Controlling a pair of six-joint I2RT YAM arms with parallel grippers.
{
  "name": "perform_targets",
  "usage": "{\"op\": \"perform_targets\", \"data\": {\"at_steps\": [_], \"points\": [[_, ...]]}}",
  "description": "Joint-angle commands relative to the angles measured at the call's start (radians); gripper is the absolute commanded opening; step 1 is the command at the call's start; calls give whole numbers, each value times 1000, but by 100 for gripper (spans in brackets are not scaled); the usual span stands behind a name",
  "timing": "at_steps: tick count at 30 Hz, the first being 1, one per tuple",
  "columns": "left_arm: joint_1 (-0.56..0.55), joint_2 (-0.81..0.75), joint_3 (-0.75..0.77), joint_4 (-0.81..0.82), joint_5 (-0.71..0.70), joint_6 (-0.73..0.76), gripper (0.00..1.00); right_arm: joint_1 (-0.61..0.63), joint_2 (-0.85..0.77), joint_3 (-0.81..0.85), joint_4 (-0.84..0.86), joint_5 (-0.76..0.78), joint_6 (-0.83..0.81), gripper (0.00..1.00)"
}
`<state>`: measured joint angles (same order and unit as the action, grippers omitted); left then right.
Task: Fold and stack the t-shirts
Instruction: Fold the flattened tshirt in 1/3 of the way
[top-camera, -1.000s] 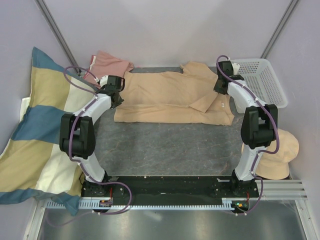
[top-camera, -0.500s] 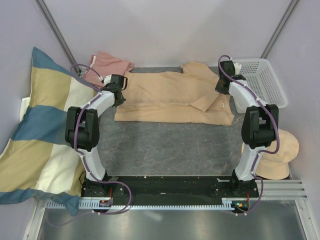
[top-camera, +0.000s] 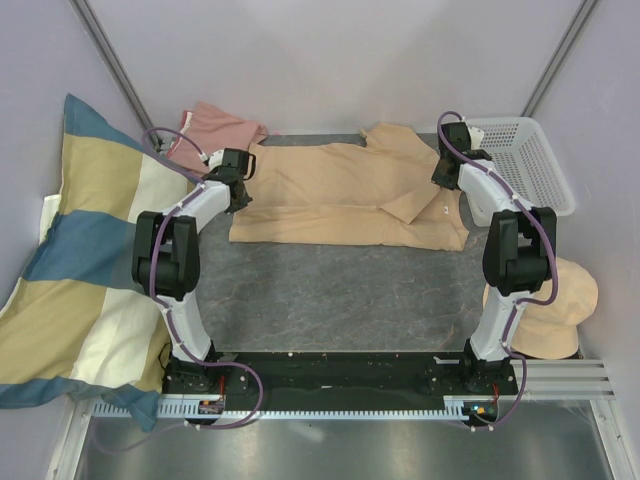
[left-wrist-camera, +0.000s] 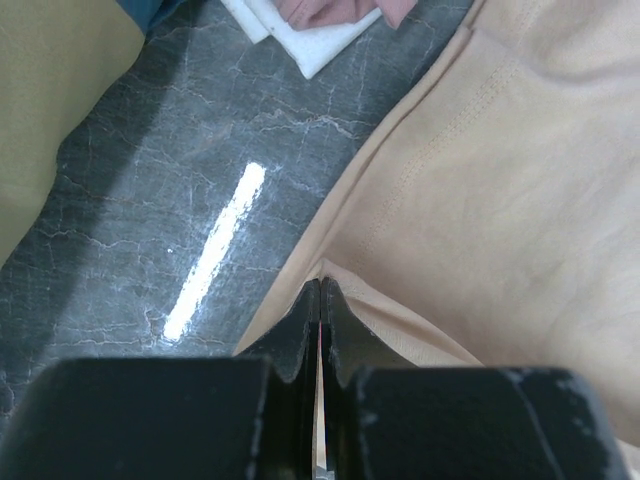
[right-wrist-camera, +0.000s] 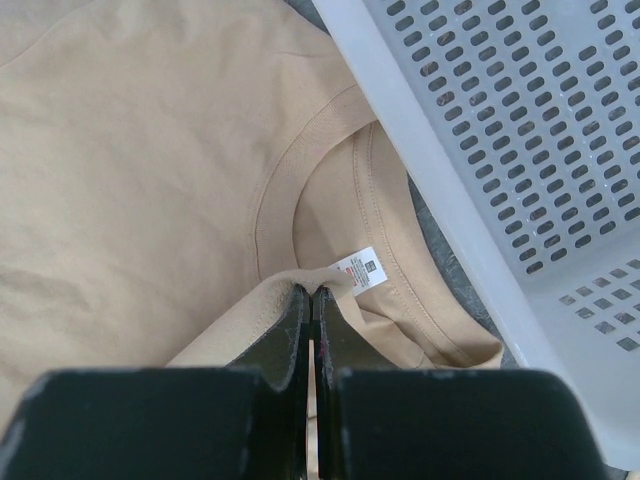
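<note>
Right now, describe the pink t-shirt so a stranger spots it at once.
Start at the big striped pillow on the left. Beside its far end lies the pink t-shirt, bunched up, unlike the tan t-shirt spread flat next to it.

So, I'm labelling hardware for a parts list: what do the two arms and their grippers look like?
The left arm and right arm have white links with bulky black joints, and a purple cable runs along each. The left gripper and right gripper have black fingers tapering to thin tips. No markings show.

grey table (top-camera: 330, 290) under tan tee (top-camera: 335, 190), pink tee (top-camera: 222, 130), white basket (top-camera: 535, 170)
</note>
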<state>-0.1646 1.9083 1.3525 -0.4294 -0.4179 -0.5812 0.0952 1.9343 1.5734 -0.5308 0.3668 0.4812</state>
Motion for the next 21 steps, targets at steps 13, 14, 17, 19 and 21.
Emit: {"op": "perform_targets", "data": {"at_steps": [13, 14, 17, 19, 21], "points": [[16, -268, -28, 46, -133, -9, 100, -46, -93, 65, -8, 14, -44, 42], [16, -294, -47, 40, -113, -19, 100, -46, -107, 54, -14, 6, -43, 43], [14, -382, -148, 40, -65, -58, 100, -45, -176, -30, -11, -55, -20, 44], [14, -443, -244, 41, -49, -89, 100, -40, -224, -116, -6, -72, -15, 44], [14, -471, -323, 52, -30, -97, 100, -41, -271, -170, -3, -68, -7, 45]]}}
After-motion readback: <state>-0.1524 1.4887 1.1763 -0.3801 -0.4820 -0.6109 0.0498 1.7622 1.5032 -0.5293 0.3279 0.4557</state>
